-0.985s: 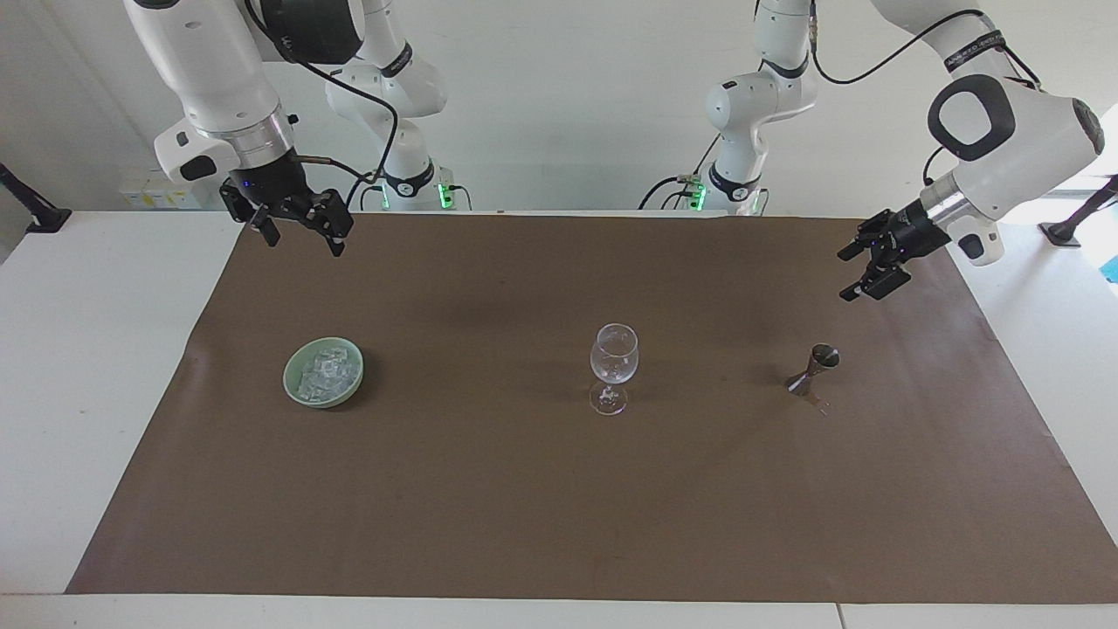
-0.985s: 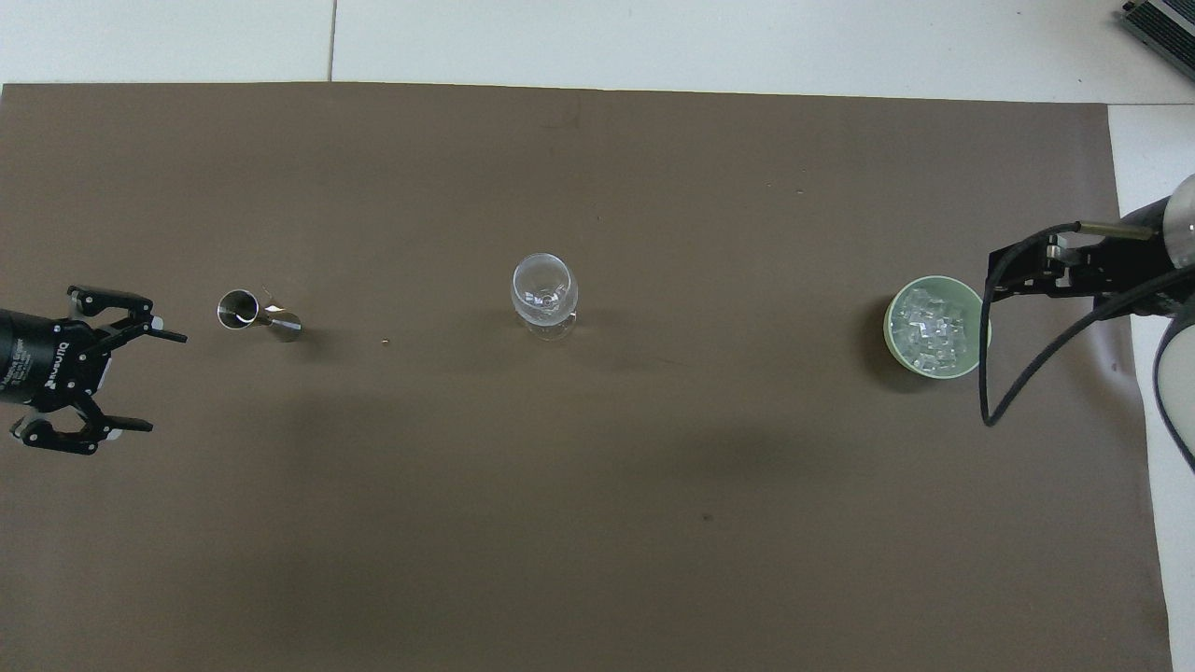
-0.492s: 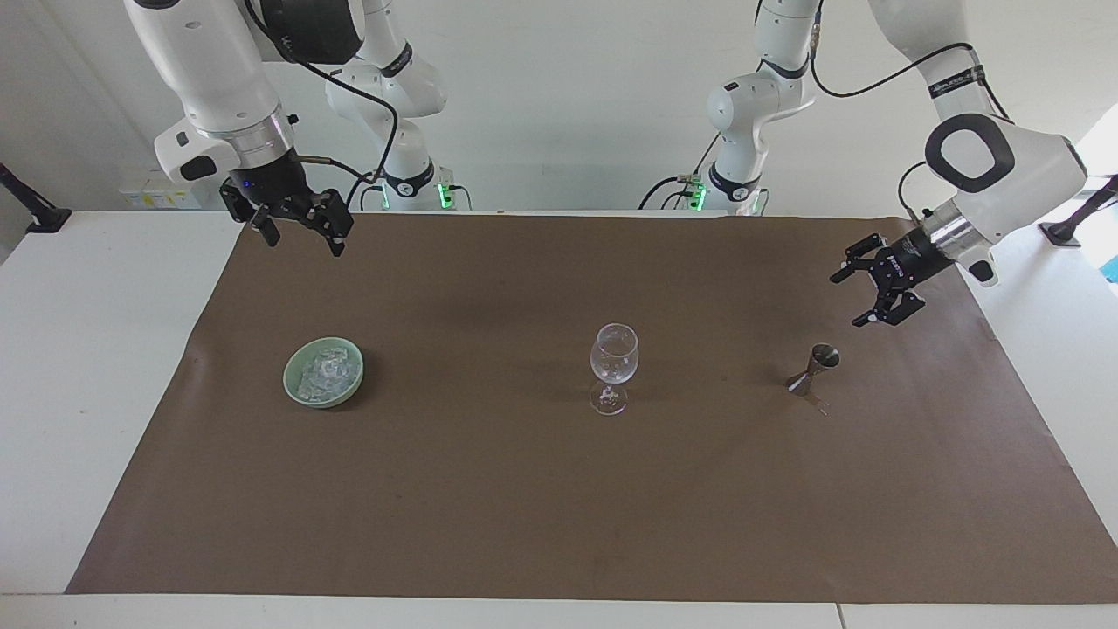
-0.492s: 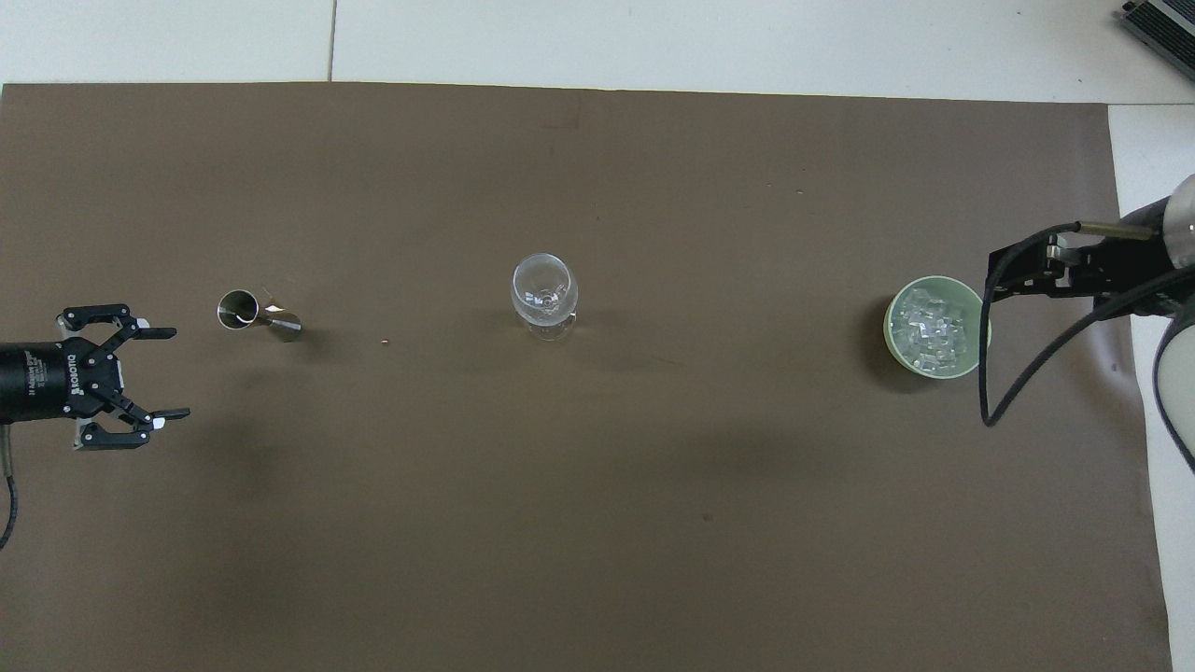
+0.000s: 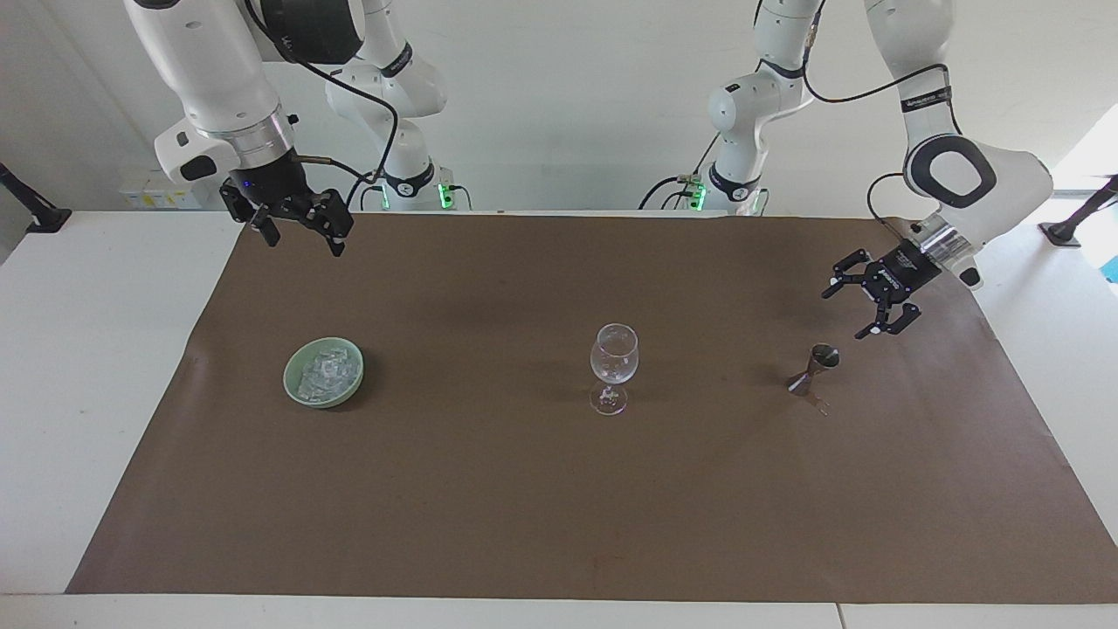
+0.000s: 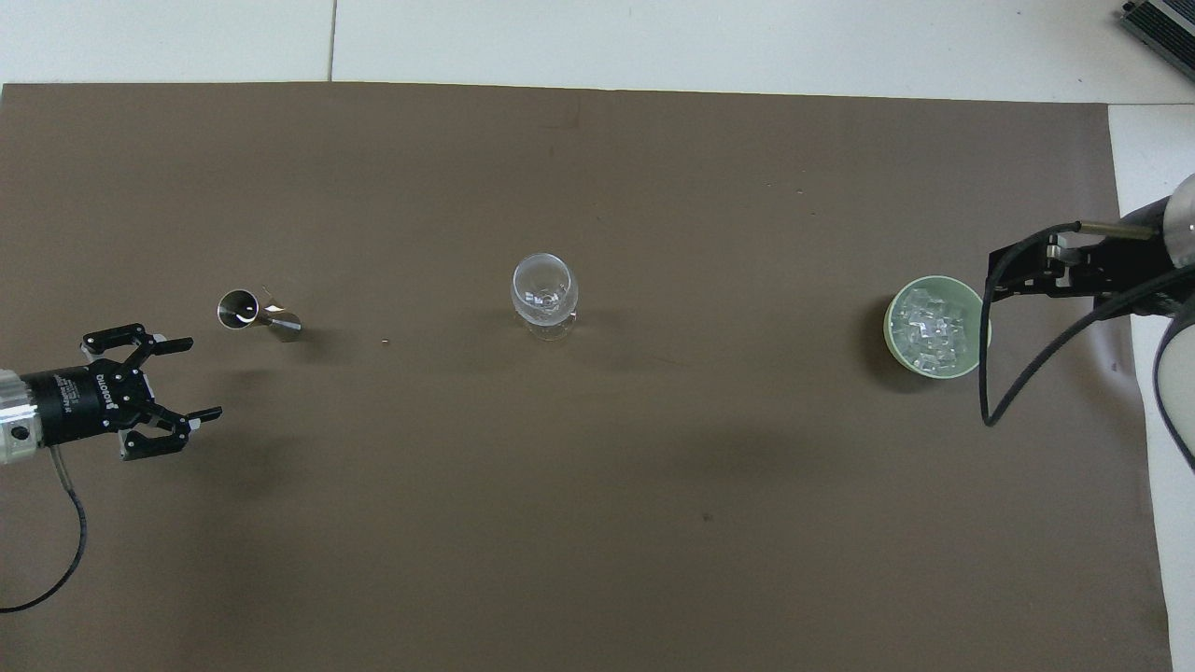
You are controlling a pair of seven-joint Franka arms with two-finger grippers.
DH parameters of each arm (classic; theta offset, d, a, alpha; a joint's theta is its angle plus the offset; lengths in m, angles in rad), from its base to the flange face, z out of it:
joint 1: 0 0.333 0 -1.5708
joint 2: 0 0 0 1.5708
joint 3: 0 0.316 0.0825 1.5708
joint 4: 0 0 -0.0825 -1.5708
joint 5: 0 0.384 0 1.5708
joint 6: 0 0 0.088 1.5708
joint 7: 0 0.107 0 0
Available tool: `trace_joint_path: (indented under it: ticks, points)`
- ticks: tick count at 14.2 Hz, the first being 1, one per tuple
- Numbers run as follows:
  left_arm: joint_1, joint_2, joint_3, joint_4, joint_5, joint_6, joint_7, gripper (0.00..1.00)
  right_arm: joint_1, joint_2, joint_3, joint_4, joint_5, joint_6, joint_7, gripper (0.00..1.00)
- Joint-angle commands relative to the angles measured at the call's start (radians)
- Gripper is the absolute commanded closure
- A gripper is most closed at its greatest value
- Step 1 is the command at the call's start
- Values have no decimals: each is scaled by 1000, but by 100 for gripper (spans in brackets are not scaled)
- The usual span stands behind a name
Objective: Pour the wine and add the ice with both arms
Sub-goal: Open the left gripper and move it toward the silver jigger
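An empty clear wine glass (image 5: 614, 358) (image 6: 543, 289) stands upright mid-mat. A small steel jigger (image 5: 817, 367) (image 6: 252, 313) stands toward the left arm's end. A pale green bowl (image 5: 288, 380) (image 6: 889, 327) holds several ice cubes (image 5: 325, 371) (image 6: 934, 329) toward the right arm's end. My left gripper (image 5: 845, 313) (image 6: 204, 378) is open and empty, low over the mat just beside the jigger, not touching it. My right gripper (image 5: 304, 245) (image 6: 1018, 271) is open and empty, raised over the mat's edge beside the bowl.
A brown mat (image 5: 524, 489) covers most of the white table (image 5: 87, 349). My two white arms with green-lit bases (image 5: 410, 183) (image 5: 734, 183) stand at the robots' edge. A tiny speck (image 6: 385, 343) lies between jigger and glass.
My left gripper has come down and moved in toward the jigger, still open. The right arm, glass, jigger and bowl have not moved.
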Motion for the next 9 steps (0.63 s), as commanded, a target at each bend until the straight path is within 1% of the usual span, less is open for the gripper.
trace_joint_path:
  ticks: [1,5,6,9]
  points:
    - [5,8,-8,-43,-100,37,66,0,-6,-18,2,-21,19,4,-22,0]
    - [-3,40,-8,-82,-311,39,275,0,-6,-18,2,-21,19,4,-22,0]
    - [-6,58,-9,-82,-357,37,312,0,-6,-18,2,-21,19,4,-22,0]
    - [-15,91,-9,-74,-431,37,361,0,-6,-18,2,-21,19,4,-22,0]
